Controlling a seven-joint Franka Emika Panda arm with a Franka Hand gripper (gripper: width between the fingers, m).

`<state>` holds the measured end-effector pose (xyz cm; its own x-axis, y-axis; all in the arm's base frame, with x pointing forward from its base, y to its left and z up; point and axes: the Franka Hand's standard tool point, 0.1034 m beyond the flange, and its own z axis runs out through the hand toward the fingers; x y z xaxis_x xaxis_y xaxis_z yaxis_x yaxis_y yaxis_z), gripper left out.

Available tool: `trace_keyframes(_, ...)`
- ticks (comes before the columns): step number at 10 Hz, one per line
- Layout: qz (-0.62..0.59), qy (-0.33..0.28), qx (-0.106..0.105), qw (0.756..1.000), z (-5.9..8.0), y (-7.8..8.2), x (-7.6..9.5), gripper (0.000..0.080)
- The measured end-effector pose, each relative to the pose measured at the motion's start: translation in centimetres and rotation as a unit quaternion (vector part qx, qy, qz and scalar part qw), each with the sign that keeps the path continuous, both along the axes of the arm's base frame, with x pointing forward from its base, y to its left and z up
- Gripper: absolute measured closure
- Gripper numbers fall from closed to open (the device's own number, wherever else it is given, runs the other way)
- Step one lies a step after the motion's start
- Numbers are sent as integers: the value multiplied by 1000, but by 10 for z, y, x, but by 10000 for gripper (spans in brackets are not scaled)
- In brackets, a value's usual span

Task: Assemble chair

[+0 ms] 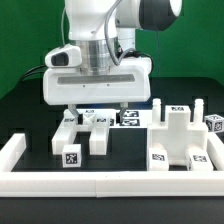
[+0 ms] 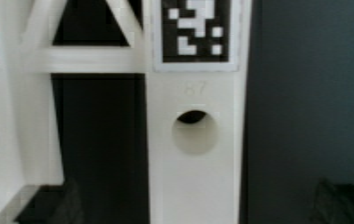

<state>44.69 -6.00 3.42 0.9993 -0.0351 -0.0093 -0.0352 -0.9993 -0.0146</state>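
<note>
My gripper [image 1: 96, 110] hangs low over a cluster of white chair parts [image 1: 92, 122] at the table's middle, jaws open. In the wrist view a long white bar [image 2: 195, 150] with a round hole [image 2: 193, 118] and a tag [image 2: 195, 28] runs between my dark fingertips [image 2: 344, 203], with a gap on each side. Nothing is held. A tagged block [image 1: 70, 156] lies toward the exterior view's left front. A larger part with upright posts [image 1: 182, 138] stands at the exterior view's right.
A long white border rail [image 1: 100, 184] runs along the front and up both sides. A small tagged cube [image 1: 213, 123] sits at the far right. The marker board [image 1: 131, 119] lies behind the cluster, partly hidden by my hand.
</note>
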Motion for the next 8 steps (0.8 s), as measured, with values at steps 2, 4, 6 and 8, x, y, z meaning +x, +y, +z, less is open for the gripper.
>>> trace_keyframes(2,1,5,-4,1000,-7,2,-9,150)
trace_keyframes(4,4,3,-17,1000,-16,-2,-15,150)
trace_keyframes(6,1,7,-19,1000,-22,-5,-19,150)
trace_keyframes(8,1,8,-19,1000,-22,-6,-19,187)
